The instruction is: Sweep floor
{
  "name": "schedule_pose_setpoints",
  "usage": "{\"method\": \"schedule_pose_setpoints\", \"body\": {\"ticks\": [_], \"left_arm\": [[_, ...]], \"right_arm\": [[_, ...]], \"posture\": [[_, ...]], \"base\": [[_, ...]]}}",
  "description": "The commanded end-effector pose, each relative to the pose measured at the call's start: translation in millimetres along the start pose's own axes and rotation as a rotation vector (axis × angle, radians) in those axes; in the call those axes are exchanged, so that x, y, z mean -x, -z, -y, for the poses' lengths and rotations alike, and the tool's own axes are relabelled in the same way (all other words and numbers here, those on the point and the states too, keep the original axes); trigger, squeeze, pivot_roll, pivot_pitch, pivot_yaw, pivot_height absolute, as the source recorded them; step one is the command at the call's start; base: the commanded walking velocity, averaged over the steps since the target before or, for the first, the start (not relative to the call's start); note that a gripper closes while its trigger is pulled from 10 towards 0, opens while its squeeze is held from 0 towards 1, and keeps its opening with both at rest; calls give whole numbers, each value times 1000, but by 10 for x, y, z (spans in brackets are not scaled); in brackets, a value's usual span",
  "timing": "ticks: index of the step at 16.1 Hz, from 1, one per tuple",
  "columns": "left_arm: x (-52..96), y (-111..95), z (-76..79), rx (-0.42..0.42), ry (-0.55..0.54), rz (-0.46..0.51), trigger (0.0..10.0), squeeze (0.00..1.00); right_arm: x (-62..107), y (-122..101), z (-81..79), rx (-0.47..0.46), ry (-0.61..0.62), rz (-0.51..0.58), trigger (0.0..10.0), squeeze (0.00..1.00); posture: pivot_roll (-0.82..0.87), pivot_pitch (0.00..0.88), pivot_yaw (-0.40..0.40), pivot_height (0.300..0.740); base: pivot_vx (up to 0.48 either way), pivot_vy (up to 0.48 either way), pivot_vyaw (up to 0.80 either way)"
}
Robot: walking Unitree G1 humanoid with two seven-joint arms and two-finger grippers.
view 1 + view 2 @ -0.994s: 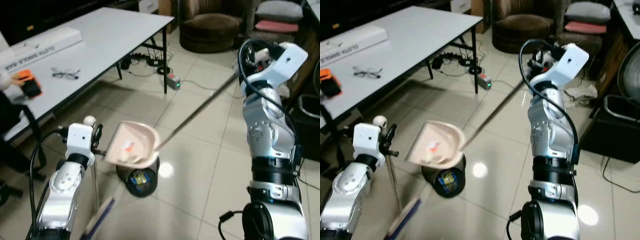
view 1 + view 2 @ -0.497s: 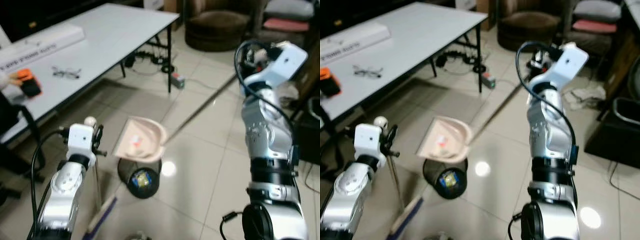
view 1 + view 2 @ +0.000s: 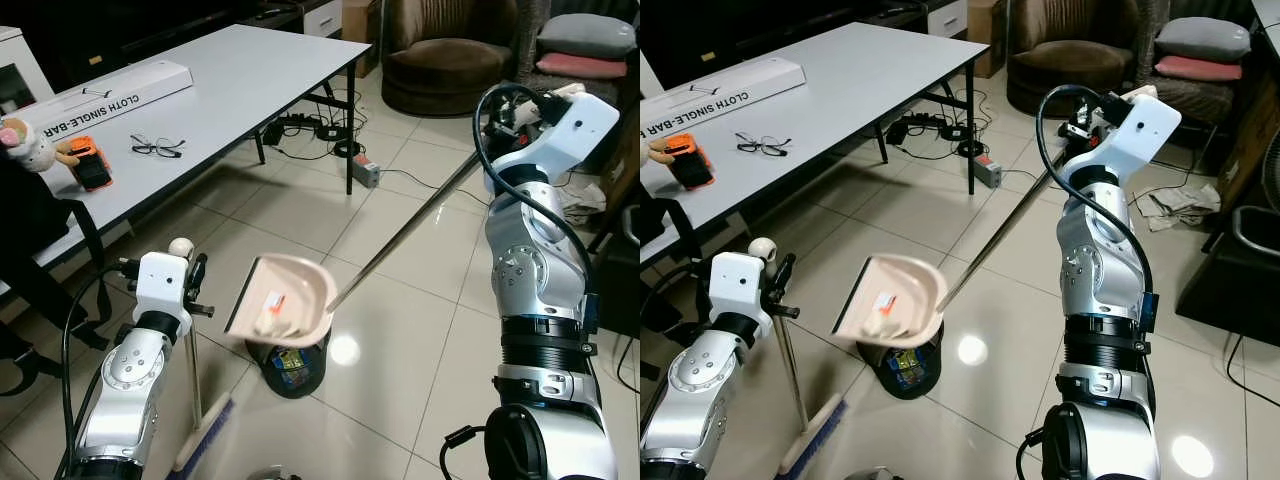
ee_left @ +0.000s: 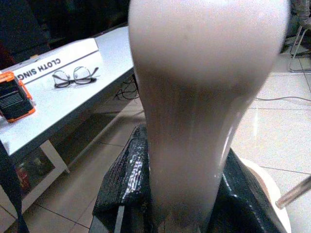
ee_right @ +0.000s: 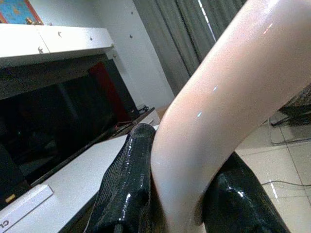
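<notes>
Dustpan raised over the bin
Right gripper [image 5: 180,194] clenched on the long-handled beige plastic dustpan [image 3: 283,298], above the black round bin [image 3: 290,365]; left gripper [image 4: 180,194] clenched on the pale broom handle [image 4: 194,97].

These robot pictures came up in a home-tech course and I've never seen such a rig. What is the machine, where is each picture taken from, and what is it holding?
It is a humanoid robot with two silver arms. The two wide pictures come from its head, looking down at a tiled floor. The two close-ups come from cameras on its wrists.

The right gripper is shut on the long handle of a dustpan, which hangs, with some scraps inside, above a small black bin. In the right wrist picture the black fingers clamp that pale handle.

The left gripper is shut on a broom standing upright, its bristles on the floor.

Nearby stands a white table with glasses, a long white box and an orange device.
</notes>
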State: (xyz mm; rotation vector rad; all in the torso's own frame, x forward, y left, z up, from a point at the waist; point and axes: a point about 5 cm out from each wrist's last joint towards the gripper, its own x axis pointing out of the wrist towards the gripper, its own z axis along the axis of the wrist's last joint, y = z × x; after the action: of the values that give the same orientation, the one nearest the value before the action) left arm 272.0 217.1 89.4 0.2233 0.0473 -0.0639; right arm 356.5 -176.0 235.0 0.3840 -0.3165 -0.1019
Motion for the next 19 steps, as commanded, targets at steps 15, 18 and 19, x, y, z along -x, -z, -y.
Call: {"method": "schedule_pose_setpoints", "body": {"ticks": [15,18,19], "left_arm": [[-53,-71,6,-22,-2,25,10000,0],[-56,-70,14,-28,5,23,10000,0],[-59,-70,16,-30,8,23,10000,0]], "right_arm": [[107,289,-872,233,-467,202,10000,0],[322,413,-1059,327,-614,254,10000,0],[392,432,-1114,352,-660,284,10000,0]], "posture": [[64,0,59,740],[63,0,61,740],[62,0,60,740]], "base": [[0,0,0],[0,0,0],[0,0,0]]}}
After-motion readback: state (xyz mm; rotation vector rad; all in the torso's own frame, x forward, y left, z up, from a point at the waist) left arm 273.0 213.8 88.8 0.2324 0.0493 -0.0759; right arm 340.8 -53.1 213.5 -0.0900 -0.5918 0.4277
